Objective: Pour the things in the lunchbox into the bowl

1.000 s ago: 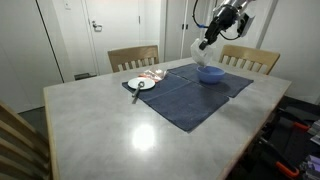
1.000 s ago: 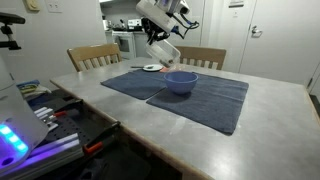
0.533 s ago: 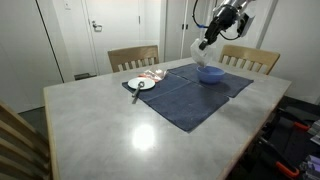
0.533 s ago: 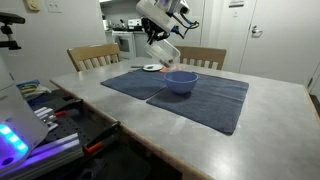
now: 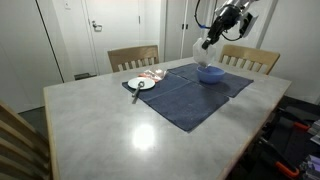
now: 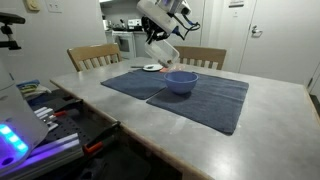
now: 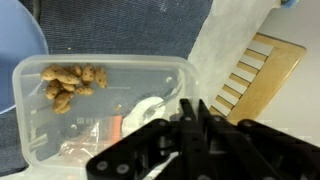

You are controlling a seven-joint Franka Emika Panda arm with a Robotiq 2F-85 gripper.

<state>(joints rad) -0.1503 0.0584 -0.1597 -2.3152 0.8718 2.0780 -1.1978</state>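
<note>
Gripper [image 6: 158,44] is clamping shut on the rim of the lunchbox [image 6: 166,54], holding it tilted in the air above the bowl's [image 6: 181,82] edge, brown bits [image 7: 68,82] lying inside, so the pour seems barely begun, calling for steeper tipping over the bowl.

The lunchbox [image 7: 130,80] is translucent, smooth plastic; the bowl [image 6: 181,82] smooth, perhaps glazed. The placemats [image 6: 205,100] look matt cloth, the chair [image 7: 265,65] pale wood, the tabletop [image 5: 120,130] faintly glossy.

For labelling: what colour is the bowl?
The bowl is blue, clearest in an exterior view.
</note>
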